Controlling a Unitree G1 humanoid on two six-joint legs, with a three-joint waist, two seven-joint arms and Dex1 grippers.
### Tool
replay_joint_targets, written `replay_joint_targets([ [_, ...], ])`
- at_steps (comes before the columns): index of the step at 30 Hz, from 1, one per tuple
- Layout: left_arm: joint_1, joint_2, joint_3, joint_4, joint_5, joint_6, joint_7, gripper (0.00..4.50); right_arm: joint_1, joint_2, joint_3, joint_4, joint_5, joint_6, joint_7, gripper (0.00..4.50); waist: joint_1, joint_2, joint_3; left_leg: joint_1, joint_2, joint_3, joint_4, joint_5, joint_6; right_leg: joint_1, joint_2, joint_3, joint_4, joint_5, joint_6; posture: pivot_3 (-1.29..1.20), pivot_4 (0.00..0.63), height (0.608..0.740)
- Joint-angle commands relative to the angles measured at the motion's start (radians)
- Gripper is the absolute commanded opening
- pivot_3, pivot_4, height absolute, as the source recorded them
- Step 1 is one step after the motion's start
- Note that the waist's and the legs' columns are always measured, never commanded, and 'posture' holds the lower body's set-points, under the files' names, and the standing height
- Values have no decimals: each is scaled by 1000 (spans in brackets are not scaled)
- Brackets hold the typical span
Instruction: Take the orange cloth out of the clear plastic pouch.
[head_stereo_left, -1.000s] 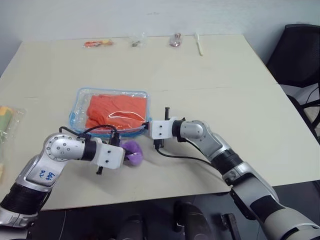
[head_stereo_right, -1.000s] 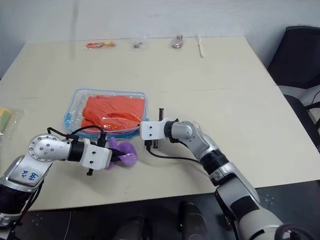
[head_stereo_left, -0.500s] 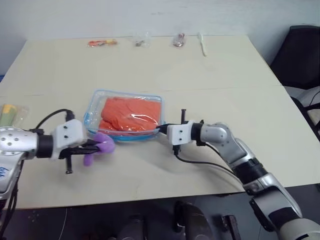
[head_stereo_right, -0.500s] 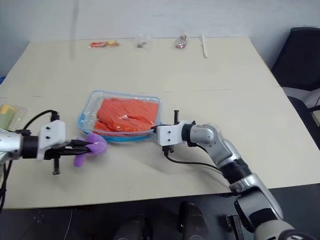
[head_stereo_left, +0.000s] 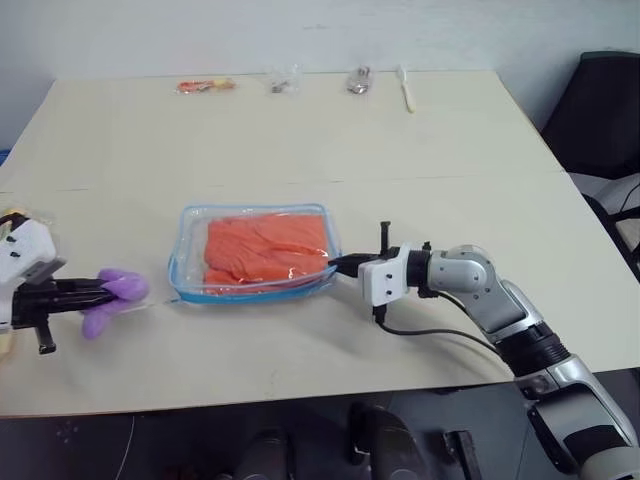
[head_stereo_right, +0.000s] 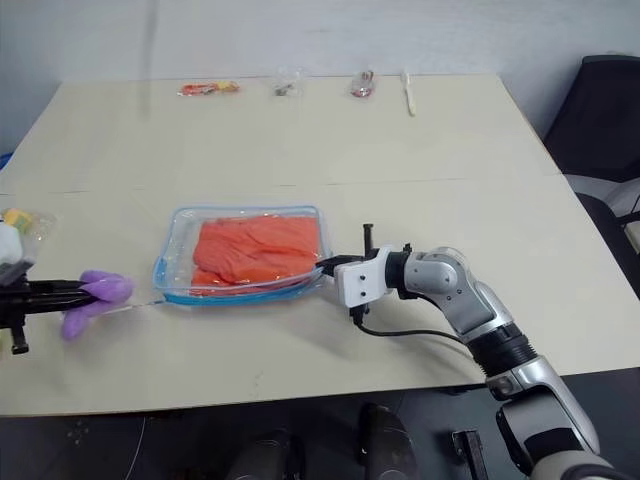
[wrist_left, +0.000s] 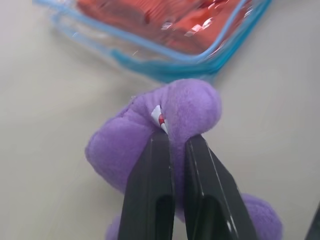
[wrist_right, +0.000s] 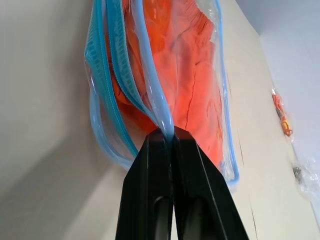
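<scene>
Orange cloth (head_stereo_left: 265, 249) inside clear plastic pouch (head_stereo_left: 190, 285); right gripper (head_stereo_left: 340, 266) pinches pouch rim; left gripper (head_stereo_left: 98, 292) clamps purple plush toy (head_stereo_left: 113, 297).

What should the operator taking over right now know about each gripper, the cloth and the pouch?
Left gripper: shut on the purple plush toy, held out at the table's left side, joined to the pouch by a thin cord.
Right gripper: shut on the blue rim at the near right corner of the clear plastic pouch, which lies flat mid-table.
Orange cloth: inside the pouch, none of it outside.
Done: plush toy has been pulled left, opening the pouch's zipper, pouch is pinned by its rim.
Left: put the toy down, bring the left gripper to the pouch's opening and pull the cloth out, probably while the right keeps hold.
</scene>
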Motion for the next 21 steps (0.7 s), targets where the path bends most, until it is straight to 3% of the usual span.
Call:
replay_joint_targets([
  [1, -11, -8, -22, 37, 33, -55, 25, 14, -7, -1, -37, 2, 11, -6, -13, 0, 0, 0, 0, 0, 0, 2, 0, 0, 0, 0, 0, 0, 0, 0, 0, 0, 150, 740],
  [4, -11, -22, -49, 4, 20, -48, 29, 14, -4, 2, -36, -2, 14, -2, -12, 0, -1, 0, 0, 0, 0, 6, 0, 0, 0, 0, 0, 0, 0, 0, 0, 0, 150, 740],
  [5, -15, -26, -54, -8, 9, -29, 33, 311, -3, 3, -36, -3, 17, 1, -10, 0, -1, 0, 0, 0, 0, 6, 0, 0, 0, 0, 0, 0, 0, 0, 0, 0, 150, 740],
  [8, -16, -29, -65, -23, 10, -25, 40, 1183, 3, 2, -39, -11, 30, 18, -3, 701, -1, 0, 0, 0, 0, 6, 0, 0, 0, 0, 0, 0, 0, 0, 0, 0, 150, 740],
  [18, 14, -23, -28, -41, 2, -25, 14, 4413, 37, -15, -60, -72, 46, 63, 18, 4200, -1, 0, 0, 0, 0, 7, 0, 0, 0, 0, 0, 0, 0, 0, 0, 0, 150, 740],
  [19, 15, -21, -24, -41, 1, -24, 13, 4497, 41, -17, -63, -79, 48, 68, 19, 4439, 0, 0, 0, 0, 0, 6, 0, 0, 0, 0, 0, 0, 0, 0, 0, 0, 150, 740],
  [21, 32, -11, 1, -46, -1, -23, -6, 4497, 62, -30, -75, -118, 60, 101, 29, 4439, 0, 0, 0, 0, 0, 7, 0, 0, 0, 0, 0, 0, 0, 0, 0, 0, 150, 740],
])
